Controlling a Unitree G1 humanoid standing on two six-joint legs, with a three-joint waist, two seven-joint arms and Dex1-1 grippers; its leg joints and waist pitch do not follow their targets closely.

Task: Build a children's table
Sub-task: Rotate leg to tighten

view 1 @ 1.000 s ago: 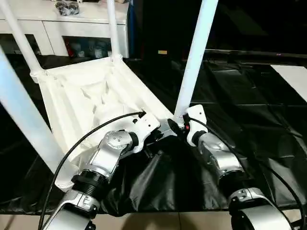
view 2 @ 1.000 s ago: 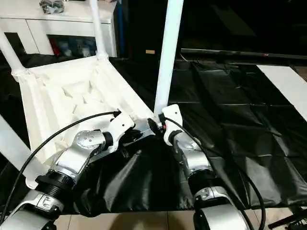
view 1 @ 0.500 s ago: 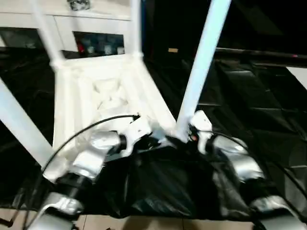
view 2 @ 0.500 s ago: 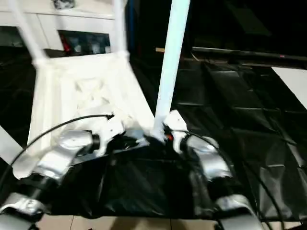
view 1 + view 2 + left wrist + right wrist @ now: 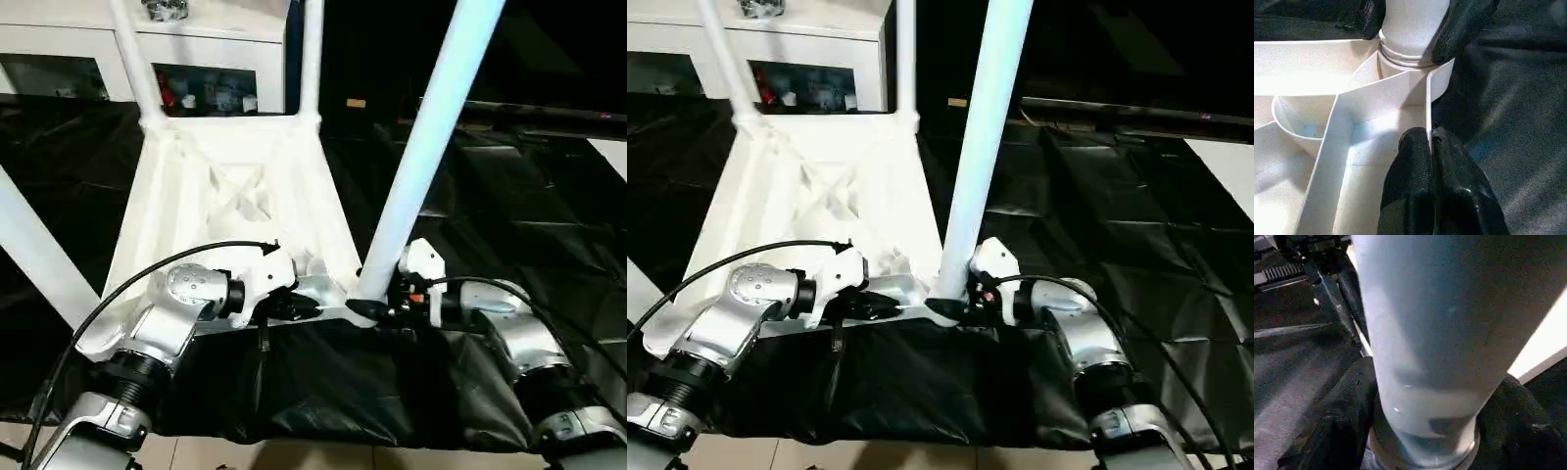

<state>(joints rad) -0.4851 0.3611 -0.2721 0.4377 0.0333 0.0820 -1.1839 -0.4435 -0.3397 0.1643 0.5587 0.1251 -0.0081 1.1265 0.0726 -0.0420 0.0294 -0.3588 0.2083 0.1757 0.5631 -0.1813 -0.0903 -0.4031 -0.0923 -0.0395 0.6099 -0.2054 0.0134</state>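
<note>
I see the table top (image 5: 230, 206) lying upside down on the sheet (image 5: 509, 215), its legs standing up from the corners. My left gripper (image 5: 1430, 142) pinches the near edge rib, just left of the near right leg (image 5: 421, 166). My right gripper (image 5: 377, 311) straddles that leg's base. The cabinet (image 5: 206, 49) stands behind the table
</note>
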